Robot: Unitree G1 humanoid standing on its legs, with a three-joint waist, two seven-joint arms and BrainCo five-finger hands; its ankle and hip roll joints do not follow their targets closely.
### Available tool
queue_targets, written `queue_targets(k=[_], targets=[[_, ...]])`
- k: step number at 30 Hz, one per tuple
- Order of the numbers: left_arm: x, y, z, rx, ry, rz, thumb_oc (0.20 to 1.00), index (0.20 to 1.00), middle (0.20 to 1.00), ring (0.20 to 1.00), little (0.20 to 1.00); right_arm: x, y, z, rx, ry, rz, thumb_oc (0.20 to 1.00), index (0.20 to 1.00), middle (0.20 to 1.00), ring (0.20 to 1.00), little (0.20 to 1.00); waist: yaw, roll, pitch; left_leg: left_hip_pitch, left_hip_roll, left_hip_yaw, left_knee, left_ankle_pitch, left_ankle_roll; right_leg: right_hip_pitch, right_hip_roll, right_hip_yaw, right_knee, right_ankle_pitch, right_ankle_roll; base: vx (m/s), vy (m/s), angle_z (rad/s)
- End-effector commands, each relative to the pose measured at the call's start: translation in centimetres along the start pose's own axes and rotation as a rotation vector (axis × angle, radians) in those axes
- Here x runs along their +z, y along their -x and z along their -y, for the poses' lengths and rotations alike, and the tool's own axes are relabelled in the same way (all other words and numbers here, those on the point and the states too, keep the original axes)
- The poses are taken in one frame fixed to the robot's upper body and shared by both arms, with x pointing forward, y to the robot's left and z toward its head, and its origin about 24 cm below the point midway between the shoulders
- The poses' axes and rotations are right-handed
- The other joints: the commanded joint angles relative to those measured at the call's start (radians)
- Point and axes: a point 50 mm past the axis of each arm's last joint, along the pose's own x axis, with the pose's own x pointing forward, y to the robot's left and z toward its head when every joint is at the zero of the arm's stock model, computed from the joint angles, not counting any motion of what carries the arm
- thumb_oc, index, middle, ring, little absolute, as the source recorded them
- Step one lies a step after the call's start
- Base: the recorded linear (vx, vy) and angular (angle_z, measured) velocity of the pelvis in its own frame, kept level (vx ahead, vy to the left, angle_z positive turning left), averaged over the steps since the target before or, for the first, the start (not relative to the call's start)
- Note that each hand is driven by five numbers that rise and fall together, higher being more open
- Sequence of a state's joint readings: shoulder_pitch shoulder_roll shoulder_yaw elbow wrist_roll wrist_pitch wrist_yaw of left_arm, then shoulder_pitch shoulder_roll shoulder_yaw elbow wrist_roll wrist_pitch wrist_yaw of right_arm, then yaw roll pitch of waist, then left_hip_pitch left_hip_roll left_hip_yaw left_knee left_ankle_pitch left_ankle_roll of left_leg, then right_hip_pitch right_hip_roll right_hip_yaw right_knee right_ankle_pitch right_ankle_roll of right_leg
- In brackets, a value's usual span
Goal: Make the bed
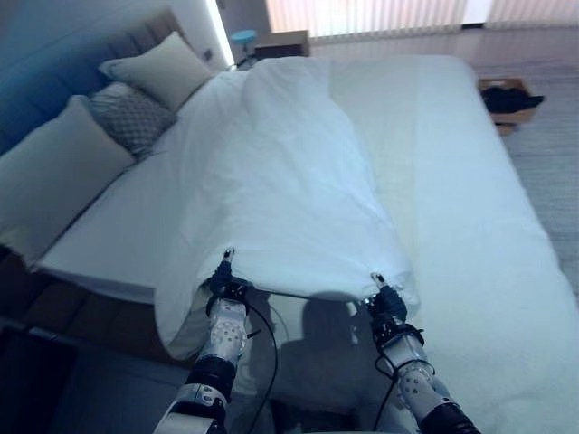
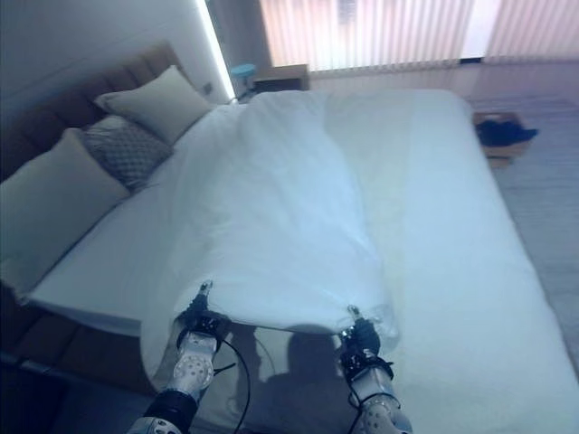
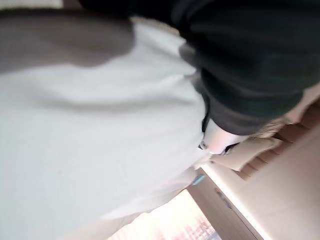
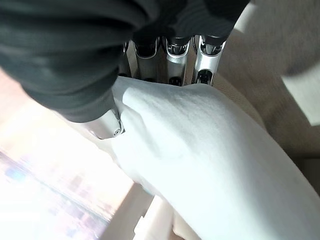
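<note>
Duvet [image 1: 280, 181] edge pinched by left hand [image 1: 223, 280] & right hand [image 1: 384, 298].

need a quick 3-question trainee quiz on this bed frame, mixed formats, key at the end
1. True or false: the white duvet covers the whole light mattress.
2. Multiple choice: where does the grey patterned cushion lie? A) between two plain cream pillows at the headboard; B) at the foot of the bed; C) on the floor.
3. Fill in: the left robot hand and the right robot hand both grip the duvet at its near ____.

Key
1. False: it lies in a long folded band down the robot's left part of the bed, and the right part has other bedding on it.
2. A
3. edge
</note>
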State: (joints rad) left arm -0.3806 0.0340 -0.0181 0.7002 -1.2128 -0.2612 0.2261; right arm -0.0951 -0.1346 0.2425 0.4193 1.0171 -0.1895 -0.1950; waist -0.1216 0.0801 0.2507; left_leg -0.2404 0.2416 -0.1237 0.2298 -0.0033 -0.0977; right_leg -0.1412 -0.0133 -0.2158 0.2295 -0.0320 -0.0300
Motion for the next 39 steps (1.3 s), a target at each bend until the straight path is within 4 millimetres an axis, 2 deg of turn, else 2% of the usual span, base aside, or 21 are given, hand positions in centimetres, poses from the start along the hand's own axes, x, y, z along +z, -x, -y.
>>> queue_targets(k=[1, 2, 3, 4, 7, 9, 11, 12, 13, 16, 18, 19, 22, 23, 24, 26, 27, 28, 30, 35, 39], targets=[[10.5, -0.1, 1.2, -0.125, 0.034, 0.378, 0.2, 0.2, 0.2, 0.2, 0.2, 2.5, -0.7, 0.4, -0.032, -0.02, 0.117, 0.2, 0.2, 0.2, 0.2, 0.2, 0.064, -0.055, -0.107, 0.134, 0.03, 0.046, -0.227, 0.141, -0.076, 0.135, -0.261, 0.335, -0.02, -0.058, 0.211, 0.15, 0.502, -0.4], [10.5, -0.1, 1.2, -0.124, 0.034, 0.378, 0.2, 0.2, 0.2, 0.2, 0.2, 2.5, -0.7, 0.4, -0.032, -0.02, 0.116, 0.2, 0.2, 0.2, 0.2, 0.2, 0.068, -0.057, -0.107, 0.137, 0.029, 0.05, -0.227, 0.14, -0.075, 0.138, -0.263, 0.338, -0.027, -0.054, 0.213, 0.11, 0.477, -0.47], [9.8, 0.0, 1.0, -0.127, 0.011, 0.358, 0.2, 0.2, 0.2, 0.2, 0.2, 2.4, -0.7, 0.6, -0.042, -0.013, 0.109, 0.2, 0.2, 0.2, 0.2, 0.2, 0.073, -0.077, -0.109, 0.121, -0.013, 0.071, -0.183, 0.099, -0.062, 0.133, -0.327, 0.337, -0.043, 0.084, 0.245, 0.08, 0.85, -0.1], [9.5, 0.0, 0.9, -0.127, -0.008, 0.349, 0.2, 0.2, 0.2, 0.2, 0.2, 2.3, -0.8, 0.0, -0.028, -0.007, 0.109, 0.2, 0.2, 0.2, 0.2, 0.2, 0.091, -0.09, -0.087, 0.115, -0.063, 0.165, -0.127, 0.045, -0.034, 0.093, -0.393, 0.234, -0.052, 0.196, 0.215, 0.05, 1.017, 0.19], [9.7, 0.2, 0.6, -0.115, -0.028, 0.361, 0.2, 0.2, 0.2, 0.2, 0.2, 1.1, -1.0, -0.8, -0.019, -0.014, 0.071, 0.2, 0.2, 0.2, 0.2, 0.2, 0.129, -0.074, -0.08, 0.141, -0.103, 0.275, -0.174, 0.038, 0.0, 0.095, -0.425, -0.077, 0.022, 0.154, 0.178, -0.03, 0.802, 0.05], [9.9, 0.4, 0.1, -0.104, -0.022, 0.363, 0.2, 0.2, 0.2, 0.2, 0.2, 0.6, -1.1, -1.4, 0.012, -0.017, 0.05, 0.2, 0.2, 0.2, 0.2, 0.2, 0.128, -0.065, -0.082, 0.182, -0.146, 0.311, -0.247, 0.069, 0.017, 0.093, -0.302, -0.107, 0.118, 0.042, 0.159, 0.05, 0.694, 0.01], [10.4, 0.5, -0.3, -0.094, -0.015, 0.38, 0.2, 0.2, 0.2, 0.2, 0.2, -0.1, -1.3, -1.9, 0.026, -0.025, 0.022, 0.2, 0.2, 0.2, 0.2, 0.2, 0.154, -0.079, -0.089, 0.231, -0.2, 0.352, -0.295, 0.063, 0.018, 0.133, -0.227, -0.198, 0.144, -0.032, 0.181, 0.07, 0.457, -0.24], [10.4, 0.5, -0.3, -0.092, -0.016, 0.38, 0.2, 0.2, 0.2, 0.2, 0.2, -0.1, -1.3, -1.8, 0.026, -0.025, 0.02, 0.2, 0.2, 0.2, 0.2, 0.2, 0.153, -0.081, -0.085, 0.239, -0.201, 0.352, -0.299, 0.062, 0.017, 0.14, -0.228, -0.199, 0.143, -0.036, 0.182, -0.03, 0.368, -0.27], [10.8, 0.7, -0.7, -0.083, -0.017, 0.392, 0.2, 0.2, 0.2, 0.2, 0.2, -0.5, -1.4, -1.9, 0.029, -0.023, 0.003, 0.2, 0.2, 0.2, 0.2, 0.2, 0.168, -0.104, -0.09, 0.246, -0.243, 0.373, -0.305, 0.068, 0.017, 0.175, -0.136, -0.218, 0.103, -0.084, 0.185, -0.12, 0.285, -0.3], [10.6, 1.0, -1.0, -0.071, 0.009, 0.398, 0.2, 0.2, 0.2, 0.2, 0.2, -0.8, -1.5, -2.3, 0.038, -0.039, -0.01, 0.2, 0.2, 0.2, 0.2, 0.2, 0.189, -0.138, -0.092, 0.205, -0.285, 0.422, -0.259, 0.087, 0.022, 0.218, -0.013, -0.164, -0.008, -0.093, 0.158, -0.15, 0.26, -0.41], [10.4, 1.3, -1.7, -0.045, 0.045, 0.4, 0.2, 0.2, 0.2, 0.2, 0.2, -0.9, -1.8, -3.0, 0.048, -0.044, -0.018, 0.2, 0.2, 0.2, 0.2, 0.2, 0.22, -0.148, -0.103, 0.178, -0.296, 0.462, -0.237, 0.084, 0.005, 0.275, 0.016, -0.156, -0.124, -0.141, 0.12, -0.1, 0.119, -0.36], [10.0, 1.4, -2.1, -0.033, 0.045, 0.389, 0.2, 0.2, 0.2, 0.2, 0.2, -0.7, -1.8, -2.7, 0.036, -0.038, -0.015, 0.2, 0.2, 0.2, 0.2, 0.2, 0.221, -0.144, -0.1, 0.16, -0.301, 0.467, -0.213, 0.085, 0.005, 0.286, 0.039, -0.102, -0.147, -0.15, 0.094, -0.16, 0.097, -0.37], [9.7, 1.6, -3.0, -0.005, 0.065, 0.387, 0.2, 0.2, 0.2, 0.2, 0.2, -0.8, -1.8, -2.5, 0.03, -0.022, -0.021, 0.2, 0.2, 0.2, 0.2, 0.2, 0.235, -0.131, -0.079, 0.098, -0.277, 0.493, -0.136, 0.147, -0.026, 0.293, 0.069, -0.05, -0.199, -0.111, 0.052, -0.27, 0.096, -0.39], [9.6, 1.9, -3.1, 0.001, 0.078, 0.398, 0.2, 0.2, 0.2, 0.2, 0.2, -0.7, -1.9, -2.6, 0.027, -0.02, -0.017, 0.2, 0.2, 0.2, 0.2, 0.2, 0.276, -0.115, -0.047, 0.027, -0.272, 0.387, -0.027, 0.213, -0.08, 0.29, 0.063, -0.023, -0.223, -0.08, 0.04, -0.2, 0.08, -0.38], [9.6, 1.9, -3.0, 0.0, 0.079, 0.398, 0.2, 0.2, 0.2, 0.2, 0.2, -0.6, -1.9, -2.6, 0.027, -0.02, -0.015, 0.2, 0.2, 0.2, 0.2, 0.2, 0.276, -0.112, -0.05, 0.02, -0.269, 0.385, -0.025, 0.216, -0.079, 0.285, 0.066, -0.024, -0.225, -0.075, 0.038, -0.3, 0.157, -0.72], [10.0, 2.4, -4.2, 0.037, 0.093, 0.426, 0.2, 0.2, 0.2, 0.2, 0.2, -0.7, -1.9, -3.0, 0.049, 0.0, -0.023, 0.2, 0.2, 0.2, 0.2, 0.2, 0.302, -0.107, -0.034, -0.009, -0.307, 0.215, 0.055, 0.195, -0.077, 0.266, 0.04, -0.017, -0.228, -0.047, 0.051, -0.17, 0.133, -0.63], [10.2, 2.7, -4.6, 0.051, 0.1, 0.441, 0.2, 0.2, 0.2, 0.2, 0.2, -1.1, -1.9, -2.7, 0.036, 0.002, -0.041, 0.2, 0.2, 0.2, 0.2, 0.2, 0.299, -0.118, -0.03, -0.006, -0.294, 0.196, 0.113, 0.146, -0.044, 0.264, 0.016, -0.02, -0.233, -0.035, 0.062, -0.15, 0.178, -0.33], [10.3, 2.9, -5.0, 0.062, 0.089, 0.44, 0.2, 0.2, 0.2, 0.2, 0.2, -1.6, -1.7, -2.5, 0.027, 0.002, -0.059, 0.2, 0.2, 0.2, 0.2, 0.2, 0.296, -0.131, -0.03, 0.044, -0.271, 0.175, 0.126, 0.038, 0.02, 0.255, -0.018, -0.025, -0.216, -0.027, 0.077, -0.11, 0.139, -0.32], [10.4, 3.0, -5.0, 0.063, 0.08, 0.442, 0.2, 0.2, 0.2, 0.2, 0.2, -1.8, -1.7, -2.2, 0.018, -0.001, -0.069, 0.2, 0.2, 0.2, 0.2, 0.2, 0.296, -0.133, -0.034, 0.074, -0.273, 0.13, 0.119, 0.013, 0.037, 0.248, -0.029, -0.019, -0.208, -0.025, 0.082, -0.04, 0.197, -0.19], [10.1, 2.5, -5.2, 0.084, 0.038, 0.412, 0.2, 0.2, 0.2, 0.2, 0.2, -1.9, -1.4, -1.0, -0.023, 0.022, -0.096, 0.2, 0.2, 0.2, 0.2, 0.2, 0.244, -0.115, -0.079, 0.199, -0.159, 0.076, -0.091, 0.013, 0.017, 0.228, -0.089, -0.029, -0.196, -0.046, 0.108, 0.0, 0.319, 0.14], [9.6, 2.1, -4.4, 0.071, -0.026, 0.391, 0.2, 0.2, 0.2, 0.2, 0.2, -1.3, -1.5, -0.5, -0.031, 0.081, -0.086, 0.2, 0.2, 0.2, 0.2, 0.2, 0.224, -0.091, -0.084, 0.228, -0.196, 0.068, -0.149, -0.008, 0.013, 0.231, -0.156, -0.037, -0.189, -0.02, 0.14, -0.01, 0.424, 0.26]])
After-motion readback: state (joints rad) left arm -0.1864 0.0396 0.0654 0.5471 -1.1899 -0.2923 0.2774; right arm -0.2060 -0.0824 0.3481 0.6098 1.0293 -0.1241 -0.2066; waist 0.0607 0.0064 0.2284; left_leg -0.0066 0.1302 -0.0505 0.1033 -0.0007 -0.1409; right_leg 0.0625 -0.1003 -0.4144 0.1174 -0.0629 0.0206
